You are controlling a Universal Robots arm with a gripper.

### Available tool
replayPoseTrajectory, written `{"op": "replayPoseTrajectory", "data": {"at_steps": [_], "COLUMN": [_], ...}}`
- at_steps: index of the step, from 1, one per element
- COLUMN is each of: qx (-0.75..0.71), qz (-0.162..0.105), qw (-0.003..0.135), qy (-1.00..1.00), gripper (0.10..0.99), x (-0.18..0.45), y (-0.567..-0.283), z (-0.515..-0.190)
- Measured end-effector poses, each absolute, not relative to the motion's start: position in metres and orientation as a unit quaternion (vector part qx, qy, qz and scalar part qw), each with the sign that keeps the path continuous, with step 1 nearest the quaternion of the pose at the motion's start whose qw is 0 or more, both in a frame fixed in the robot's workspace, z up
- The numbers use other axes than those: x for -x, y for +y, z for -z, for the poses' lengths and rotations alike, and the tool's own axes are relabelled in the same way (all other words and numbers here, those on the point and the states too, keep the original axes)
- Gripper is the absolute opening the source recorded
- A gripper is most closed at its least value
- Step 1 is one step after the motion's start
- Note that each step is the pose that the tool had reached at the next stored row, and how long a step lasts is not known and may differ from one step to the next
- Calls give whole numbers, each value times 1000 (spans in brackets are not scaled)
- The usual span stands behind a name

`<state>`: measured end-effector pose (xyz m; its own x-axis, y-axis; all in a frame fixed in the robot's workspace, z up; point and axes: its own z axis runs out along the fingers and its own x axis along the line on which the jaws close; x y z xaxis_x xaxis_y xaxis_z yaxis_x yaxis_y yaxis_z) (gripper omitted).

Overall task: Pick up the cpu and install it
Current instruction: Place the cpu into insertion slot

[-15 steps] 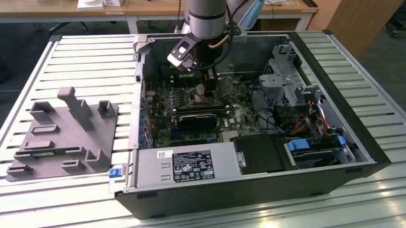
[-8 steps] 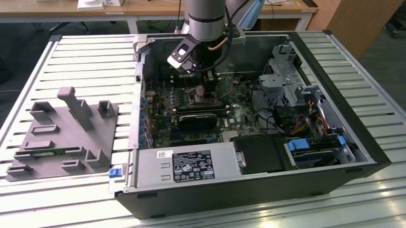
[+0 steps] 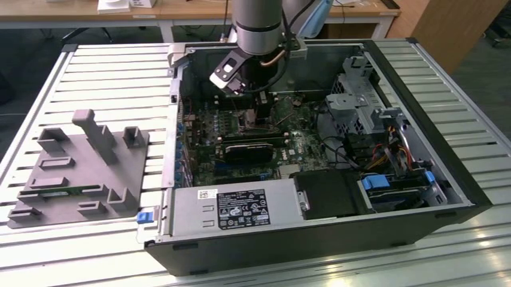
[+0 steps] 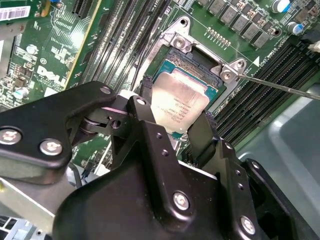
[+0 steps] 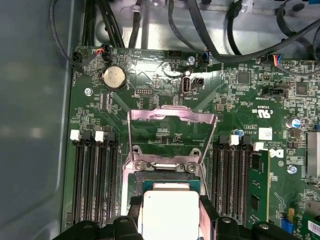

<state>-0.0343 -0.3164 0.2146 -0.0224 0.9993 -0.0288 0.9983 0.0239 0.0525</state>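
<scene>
A single grey robot arm (image 3: pixel 257 24) hangs upright, its last section pointing straight down. The black gripper (image 3: pixel 257 119) at its end also points downward. In the second wrist view, its two black fingers (image 4: pixel 144 107) press against opposite edges of the cpu (image 4: pixel 182 97), pinching it between them.

Even overhead light, pale glare on the cpu (image 4: pixel 181 102), dim shadow inside the case (image 3: pixel 319 67).
</scene>
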Motion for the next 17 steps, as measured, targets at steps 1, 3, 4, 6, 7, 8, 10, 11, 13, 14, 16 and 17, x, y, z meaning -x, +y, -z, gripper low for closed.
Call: {"op": "replayPoseTrajectory", "data": {"at_steps": [1, 3, 4, 6, 7, 8, 10, 11, 13, 14, 16, 17], "qx": [-699, -699, -699, -699, -699, -699, -701, -703, -705, -705, -705, -705], "qz": [-9, -9, -9, -9, -9, -9, -9, -8, -8, -8, -8, -8], "qw": [29, 29, 29, 29, 29, 29, 29, 29, 29, 29, 29, 29], "qy": [715, 715, 715, 715, 715, 715, 713, 711, 708, 708, 708, 708], "gripper": [533, 533, 533, 533, 533, 533, 533, 533, 533, 533, 533, 533], "x": [34, 34, 34, 34, 34, 34, 35, 35, 35, 35, 35, 35], "y": [-316, -316, -316, -316, -316, -316, -315, -315, -315, -315, -315, -315], "z": [-214, -211, -210, -208, -207, -205, -204, -204, -203, -202, -201, -200]}}
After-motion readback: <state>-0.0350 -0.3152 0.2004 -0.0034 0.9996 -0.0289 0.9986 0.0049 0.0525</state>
